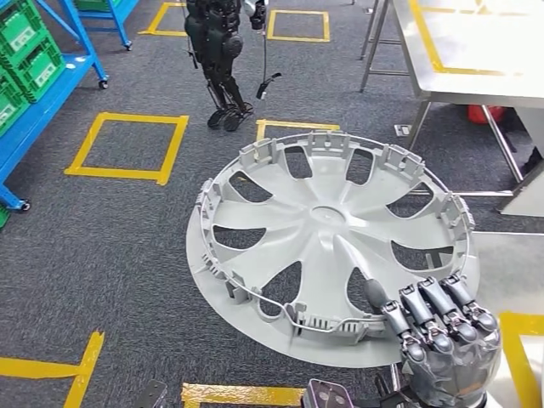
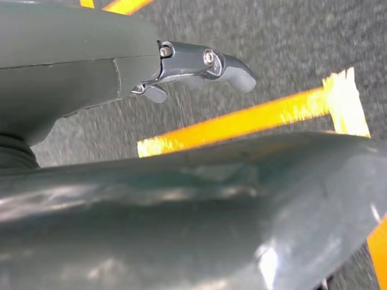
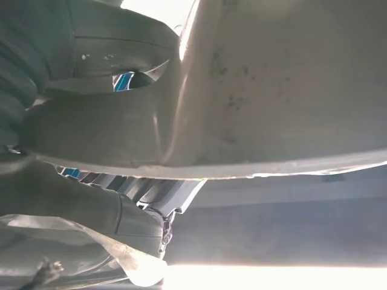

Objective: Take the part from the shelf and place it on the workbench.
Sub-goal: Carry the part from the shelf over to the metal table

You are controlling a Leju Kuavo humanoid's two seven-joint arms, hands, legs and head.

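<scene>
Right hand, seen from the head view at the lower right: dark fingers curl over the near rim of the part, a large silver-grey wheel cover, which the hand grips at its edge. The right wrist view shows the same hold from close behind, the thumb on one face of the pale rim and the rest of the hand on the other.

The part is held in the air above the grey carpeted floor, tilted slightly, its inner face up — ribs, clips and a thin wire ring run round its circumference. It touches nothing but the hand.

Left hand, in the left wrist view: a grey cover and one dark finger stretched out above the carpet; whether the hand is spread or curled cannot be told, since a blurred grey surface hides the rest of it.

Surroundings. Yellow tape squares mark the floor. The workbench, a pale metal table on thin legs, stands at the upper right, well apart from the part. A blue shelf carrying green crates stands along the left edge. A second dark humanoid robot stands at the far side of the floor — between the shelf and the workbench.
</scene>
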